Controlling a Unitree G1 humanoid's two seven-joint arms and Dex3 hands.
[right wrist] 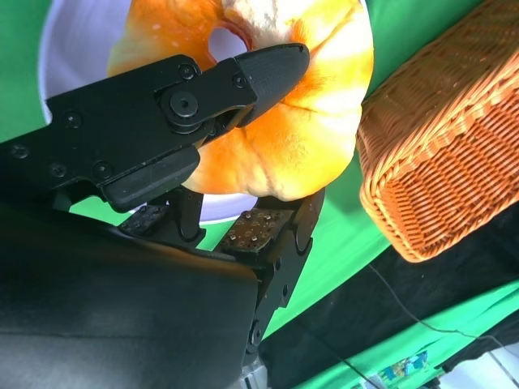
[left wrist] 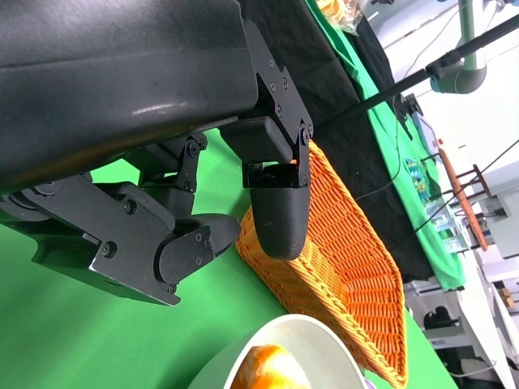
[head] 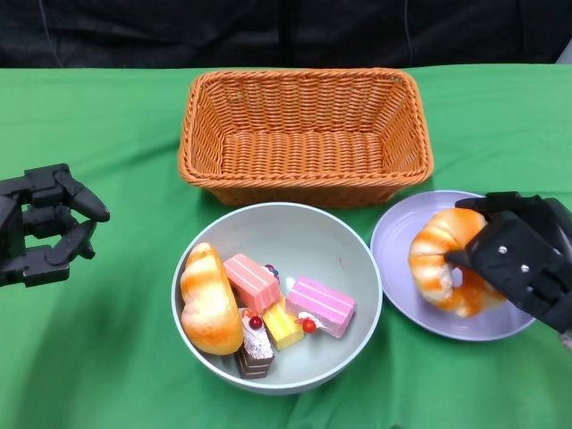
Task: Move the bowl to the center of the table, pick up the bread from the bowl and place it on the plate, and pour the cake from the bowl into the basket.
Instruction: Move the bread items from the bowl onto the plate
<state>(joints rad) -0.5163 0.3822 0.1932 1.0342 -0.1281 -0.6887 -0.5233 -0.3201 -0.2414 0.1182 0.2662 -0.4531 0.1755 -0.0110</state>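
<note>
Head view shows the green bench (head: 107, 357) carrying everything. Largest on it is the orange wicker basket (head: 306, 136), lying beyond both hands toward the far edge, with nothing visible inside it. Next in size is the grey bowl (head: 344, 246), between the two hands and nearer the robot than the basket; judged from its place under the basket and roughly midway across the bench, the move to the center looks done. The lilac plate (head: 393, 234) sits just beside the bowl, directly under the right hand (head: 523, 264).

That right hand holds a ring-shaped bread (head: 438, 255) over the plate; in the right wrist view its fingers (right wrist: 268, 65) press the bread's top while others close in beneath it, so the grip is on. The bread seems to touch or nearly touch the plate, though I cannot tell which. I judge this bread is at the point of being set down, and release has not yet happened.

A second bread loaf (head: 204, 299) lies in the bowl, on the side toward the left hand, so the bread step looks only half finished. The cakes (head: 286, 304), pink, yellow and dark slices with red berries, lie in the bowl, touching one another; pouring them into the basket is left undone.

The left hand (head: 45, 237) hovers well apart from the bowl, fingers nearly closed, holding nothing.
</note>
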